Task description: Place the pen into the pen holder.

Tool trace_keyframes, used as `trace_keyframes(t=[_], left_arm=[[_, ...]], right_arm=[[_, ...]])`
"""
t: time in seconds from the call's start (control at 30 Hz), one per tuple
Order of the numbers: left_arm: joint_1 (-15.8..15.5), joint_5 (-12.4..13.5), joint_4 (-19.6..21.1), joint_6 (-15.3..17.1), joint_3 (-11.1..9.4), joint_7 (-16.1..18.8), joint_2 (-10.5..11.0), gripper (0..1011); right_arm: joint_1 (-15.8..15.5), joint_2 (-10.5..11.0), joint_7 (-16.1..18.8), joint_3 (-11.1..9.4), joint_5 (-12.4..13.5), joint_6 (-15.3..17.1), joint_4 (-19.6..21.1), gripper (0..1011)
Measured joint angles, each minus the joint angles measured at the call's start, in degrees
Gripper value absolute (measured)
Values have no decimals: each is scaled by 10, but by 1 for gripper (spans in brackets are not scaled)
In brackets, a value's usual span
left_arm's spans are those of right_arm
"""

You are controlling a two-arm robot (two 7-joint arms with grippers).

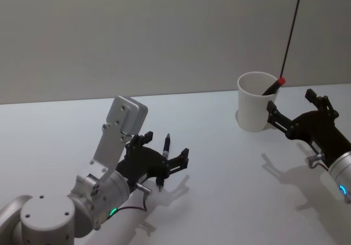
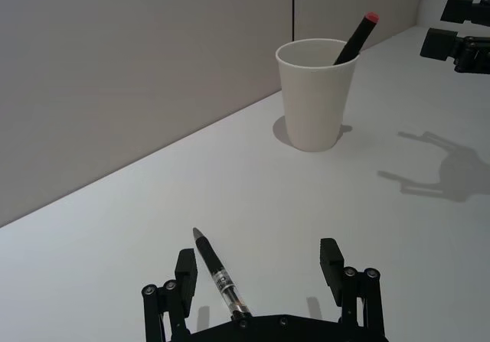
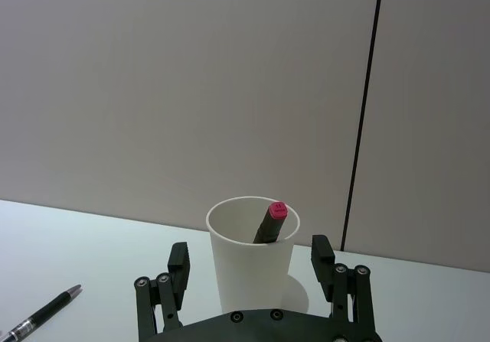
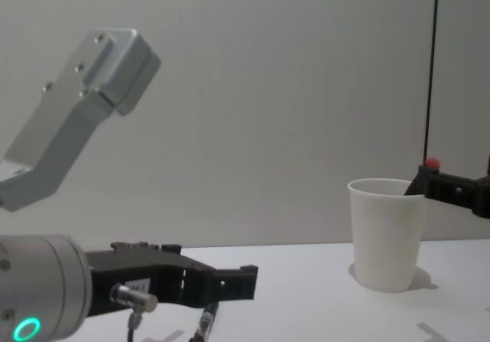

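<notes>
Two silver-grey arms, each ending in a black gripper.

The matte black, open-framed left gripper [image 1: 166, 146] and its twin, the right gripper [image 1: 290, 101], have blocky finger pads [image 2: 331, 254] and small silver pivot screws [image 2: 150, 289]. Each sits on a rounded silver-grey metal wrist housing [image 1: 101, 193]. The left one carries a glowing green ring light [image 1: 112, 211], a short steel stud [image 1: 141, 187], small black printed marks, and a thin dark cable [image 1: 131, 209] with what may be a red strand. A pale grey angled bracket plate [image 1: 122, 125] with recessed screw holes is fixed to it. The right wrist shows a blue light [image 1: 343, 189].
</notes>
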State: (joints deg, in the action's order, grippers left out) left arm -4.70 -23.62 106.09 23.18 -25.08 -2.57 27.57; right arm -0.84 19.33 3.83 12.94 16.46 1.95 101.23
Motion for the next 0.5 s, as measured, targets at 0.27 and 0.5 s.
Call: trace_keyframes(t=[0.27,0.5], left_arm=[[-4,-3,-7,24,-4,13,-15,1001],[-9,-7,-18,41,-5,31,-32,1001]], right_arm=[[0,0,0,0,0,0,0,1001],[0,0,0,0,0,0,0,1002]])
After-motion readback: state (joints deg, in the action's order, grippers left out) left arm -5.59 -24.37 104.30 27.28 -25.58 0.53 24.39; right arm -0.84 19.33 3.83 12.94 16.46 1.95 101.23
